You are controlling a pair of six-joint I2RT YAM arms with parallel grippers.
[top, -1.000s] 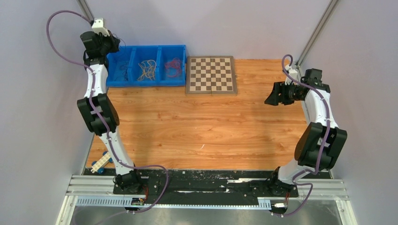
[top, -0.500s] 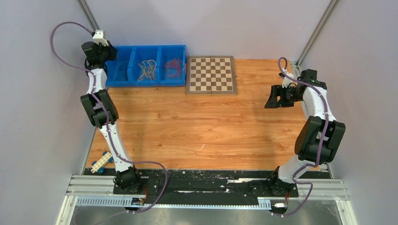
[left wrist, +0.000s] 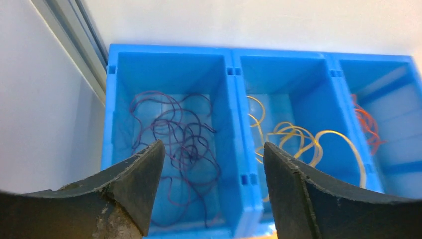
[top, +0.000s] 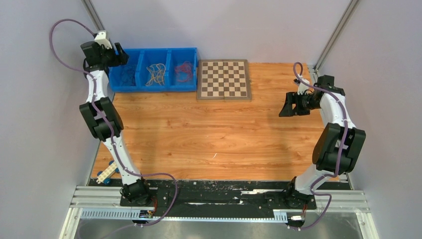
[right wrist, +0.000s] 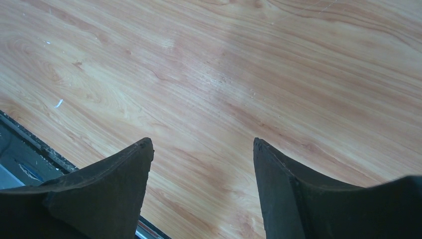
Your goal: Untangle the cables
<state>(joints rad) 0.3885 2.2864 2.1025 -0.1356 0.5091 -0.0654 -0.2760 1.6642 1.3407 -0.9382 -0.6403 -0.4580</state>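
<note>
Sorting looks done: purple cables (left wrist: 186, 144), yellow cables (left wrist: 286, 130) and orange cables (left wrist: 367, 124) lie in separate compartments of the blue bin (left wrist: 169, 50). Left pincer (left wrist: 213, 149) hangs over the purple ones, jaws apart, empty; right pincer (right wrist: 201, 144), likewise apart, hovers above the table (right wrist: 249, 74). Little seems left.

Left claw (left wrist: 212, 146), right claw (right wrist: 201, 142) (both agape)
</note>
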